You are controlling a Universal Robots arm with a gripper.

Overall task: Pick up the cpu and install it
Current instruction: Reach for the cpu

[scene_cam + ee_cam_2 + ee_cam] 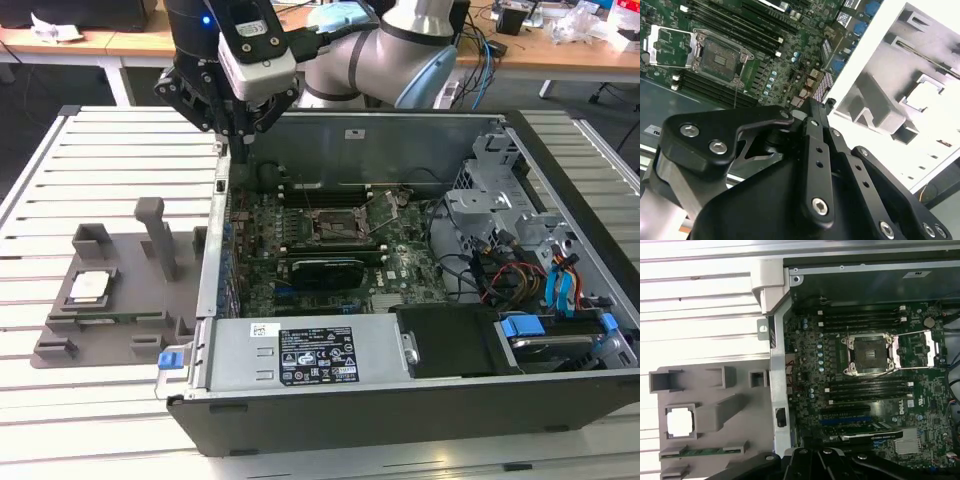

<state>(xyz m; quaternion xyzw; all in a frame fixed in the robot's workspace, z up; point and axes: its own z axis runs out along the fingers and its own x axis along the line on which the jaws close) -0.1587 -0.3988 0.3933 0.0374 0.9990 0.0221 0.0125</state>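
claw (243,140): hangs above the rear corner of the pc case (400,400), over its wall on the exterior view's left. Fingers (810,120) pressed together, narrow, holding nothing that I can see.
cpu (90,287): pale silver square, sits in a pocket of the grey fixture plate (120,325) on the counter (110,150), outside the case, on the exterior view's left. In the first wrist view it reads as a bright square (680,421) in the same pocket. Well apart from the claw.
socket (338,227): mid motherboard, metal frame swung open, cavity looks bare; also clear in the first wrist view (867,354) w/ the frame folded out to one side.
step in hand: my read is the approach to pick, not yet begun at the chip. Nothing grasped, nothing installed.
doing it well: claw needs to spread before it drops over the chip; come straight down, square to the chip's edges, so the fingers take two opposite sides and don't scrape the pocket walls. Chip is thin and flat, so grip low and light, keep it level. Watch the tall post (157,235) on the plate, just beside the pocket; clear it on the way in.
arm pose: wrist pointed down, claw roughly vertical w/ a slight tilt, body of the arm (400,50) reaching in from behind the case. High above the work, no contact w/ case or plate.
risk: tilt at grasp could cock the chip in its pocket.
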